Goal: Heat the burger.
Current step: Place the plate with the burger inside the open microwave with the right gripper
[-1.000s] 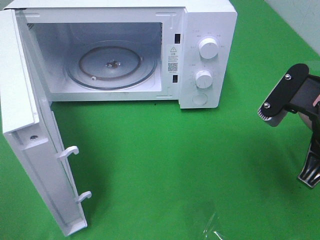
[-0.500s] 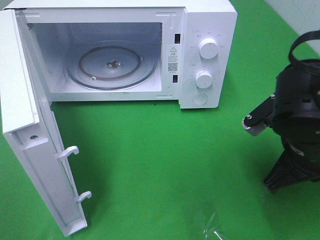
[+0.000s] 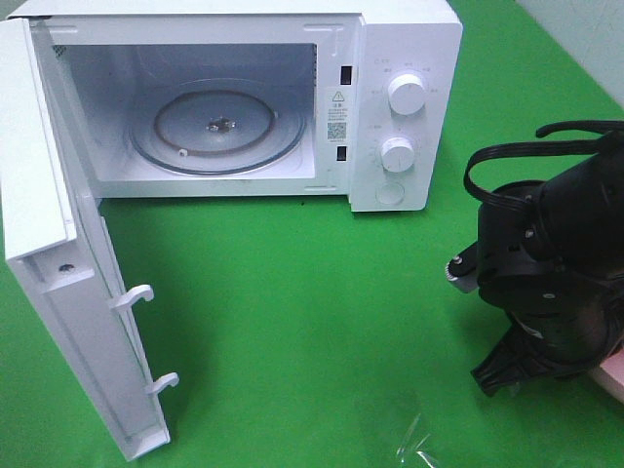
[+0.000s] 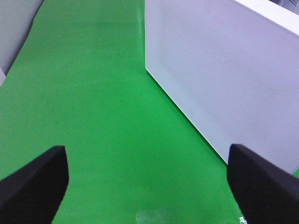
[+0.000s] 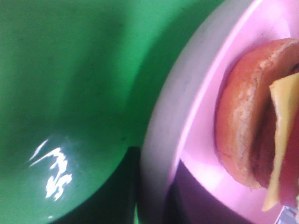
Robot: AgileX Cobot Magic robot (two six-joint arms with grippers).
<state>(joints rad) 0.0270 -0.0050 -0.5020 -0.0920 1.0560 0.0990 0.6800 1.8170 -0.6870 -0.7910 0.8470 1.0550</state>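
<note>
Burger [image 5: 247,135] on pink plate [image 5: 201,116]: soft, layers slide; carry by plate rim. Left jaws apart, empty; right jaws nearly closed on plate rim.

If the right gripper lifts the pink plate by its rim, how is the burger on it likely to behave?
The burger sits loose on the pink plate, so it would probably slide if the plate tilts. The plate's surface looks smooth and glossy, offering little grip. The cheese slice overhangs the bun, suggesting stacked layers that may shift or come apart.

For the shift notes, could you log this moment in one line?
microwave: door open | burger: on pink plate | left gripper: open, empty
</note>
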